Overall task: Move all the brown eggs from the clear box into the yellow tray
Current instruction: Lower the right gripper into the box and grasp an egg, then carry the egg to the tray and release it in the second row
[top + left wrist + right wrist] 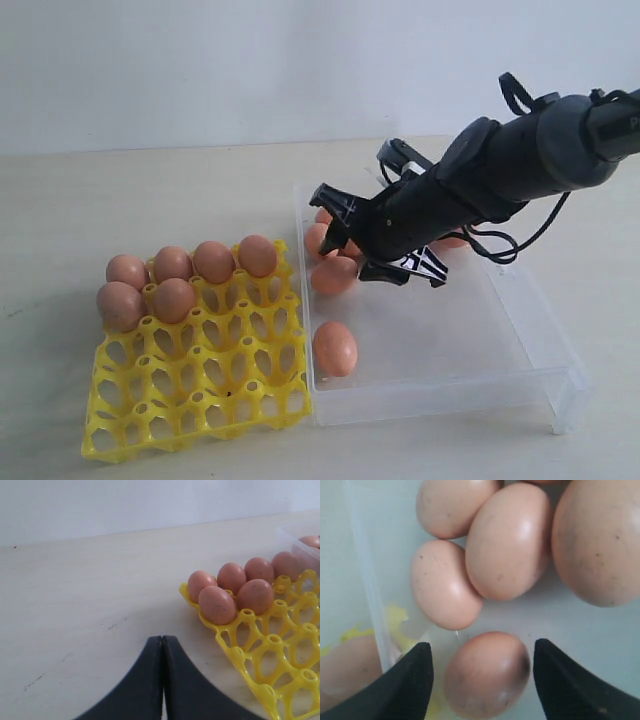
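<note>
The eggs (507, 542) are showing smooth, faintly speckled shells with a soft sheen. The box (450, 340) is looking like clear, glossy plastic, and the tray (190, 420) like bright yellow moulded plastic. The table (75, 605) is appearing pale, matt and plain, lightly scuffed.

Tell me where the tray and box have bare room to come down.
Yellow tray: six brown eggs crowd its far edge; all cups in front of them are free. Clear box: floor is bare through the middle and right side, past one lone egg by the near-left wall. The far-left corner is crowded, remaining eggs clustered beneath the open right gripper.
</note>
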